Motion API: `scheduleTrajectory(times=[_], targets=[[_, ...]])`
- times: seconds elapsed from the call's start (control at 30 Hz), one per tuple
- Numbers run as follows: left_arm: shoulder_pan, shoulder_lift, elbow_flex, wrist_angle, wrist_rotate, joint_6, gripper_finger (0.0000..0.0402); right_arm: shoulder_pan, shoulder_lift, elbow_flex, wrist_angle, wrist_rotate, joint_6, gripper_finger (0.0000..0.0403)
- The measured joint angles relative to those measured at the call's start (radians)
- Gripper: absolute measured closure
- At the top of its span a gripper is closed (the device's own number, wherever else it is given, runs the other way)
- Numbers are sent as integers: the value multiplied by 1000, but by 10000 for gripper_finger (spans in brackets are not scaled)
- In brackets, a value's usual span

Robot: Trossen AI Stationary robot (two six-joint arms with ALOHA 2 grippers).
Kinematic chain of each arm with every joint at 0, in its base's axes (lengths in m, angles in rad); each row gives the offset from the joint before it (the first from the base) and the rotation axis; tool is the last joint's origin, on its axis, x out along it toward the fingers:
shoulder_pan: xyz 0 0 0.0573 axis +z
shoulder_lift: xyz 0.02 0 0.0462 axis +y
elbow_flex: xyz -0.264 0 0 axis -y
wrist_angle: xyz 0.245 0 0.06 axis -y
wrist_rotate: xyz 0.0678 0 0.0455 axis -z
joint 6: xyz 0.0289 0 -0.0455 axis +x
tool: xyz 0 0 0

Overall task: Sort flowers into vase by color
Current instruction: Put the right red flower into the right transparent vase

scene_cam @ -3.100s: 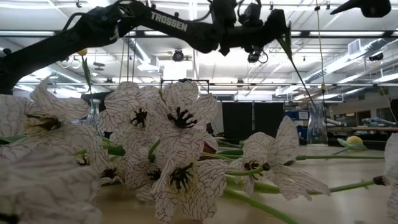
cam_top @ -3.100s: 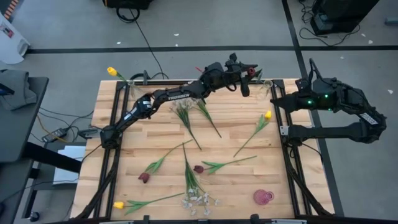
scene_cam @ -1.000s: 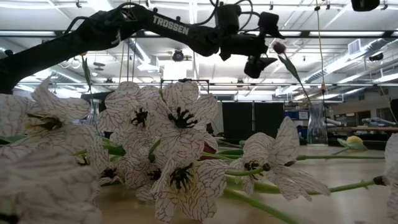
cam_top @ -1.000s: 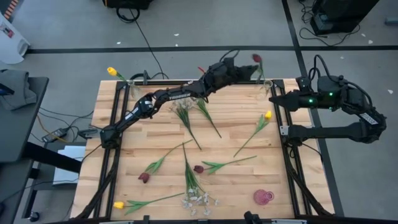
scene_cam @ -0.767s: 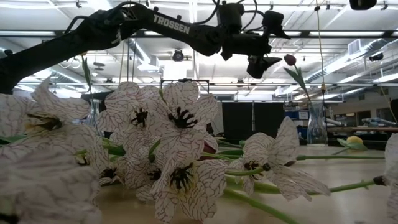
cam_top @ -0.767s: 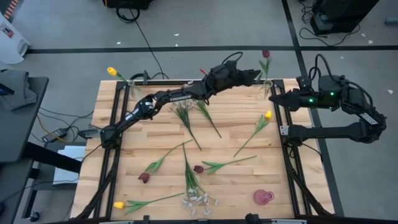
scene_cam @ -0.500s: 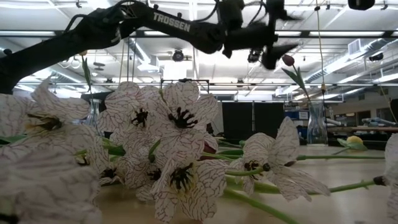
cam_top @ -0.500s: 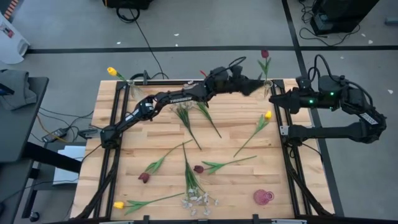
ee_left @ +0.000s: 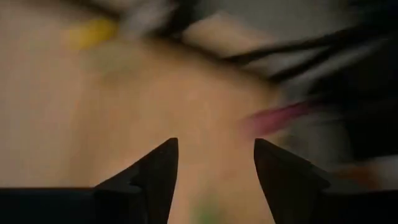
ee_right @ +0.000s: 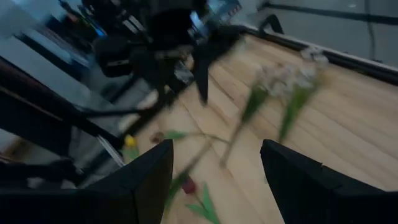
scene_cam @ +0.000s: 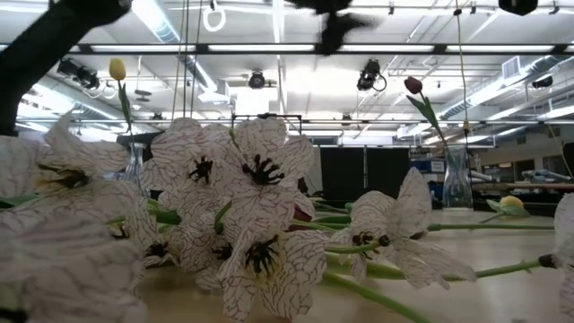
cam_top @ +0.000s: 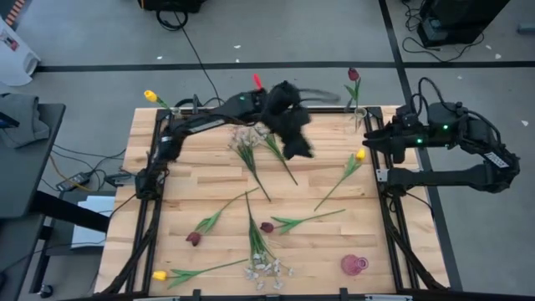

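Two hands apart, empty | left hand (cam_top: 297, 142) above table (cam_top: 209, 180) | right hand (ee_right: 214, 180) at table's edge | no legible writing

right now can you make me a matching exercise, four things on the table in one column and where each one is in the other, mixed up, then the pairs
Things:
1. dark red tulip standing upright in a clear glass vase
2. yellow tulip standing in a vase
3. small pink glass vase standing on the wooden table
4. yellow tulip lying flat with its long green stem

Places, as seen in the high view:
A. near edge of the table, left corner
B. far edge, right corner
C. near edge, right side
D. far edge, left corner

Pairs: 1-B, 2-D, 3-C, 4-A
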Motion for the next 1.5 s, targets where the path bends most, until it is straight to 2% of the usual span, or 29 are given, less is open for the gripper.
scheduleTrajectory(times=[0.07, 0.13, 0.3, 0.43, 0.57, 0.7, 0.83, 1.03, 1.2, 1.37, 1.5], targets=[[-26, -32, -3, -166, -241, 44, 190, 0, 9, 0, -54, 8, -20, 149], [-60, -71, -4, -231, -383, 63, 190, 0, 27, 0, -115, 21, -38, 149], [-151, -151, -4, -369, -552, 46, 190, 16, 103, -38, -133, -27, -85, 149], [-217, -215, -9, -471, -727, -9, 190, 69, 227, -75, -118, -57, -140, 149], [-269, -332, -6, -519, -823, -120, 190, 138, 372, -99, -112, -71, -205, 149], [-336, -429, -6, -523, -979, -247, 190, 223, 507, -99, -65, -68, -218, 149], [-407, -526, -5, -533, -1119, -365, 191, 300, 613, -99, -15, -5, -221, 149], [-513, -600, -7, -580, -1313, -485, 191, 398, 776, -99, -16, 165, -207, 149], [-623, -678, -15, -579, -1459, -479, 191, 465, 915, -98, 37, 170, -173, 149], [-683, -769, -82, -578, -1495, -476, 191, 530, 1024, -98, 95, 134, -169, 149], [-719, -858, -204, -577, -1516, -448, 191, 580, 1088, -98, 119, 122, -168, 149]])
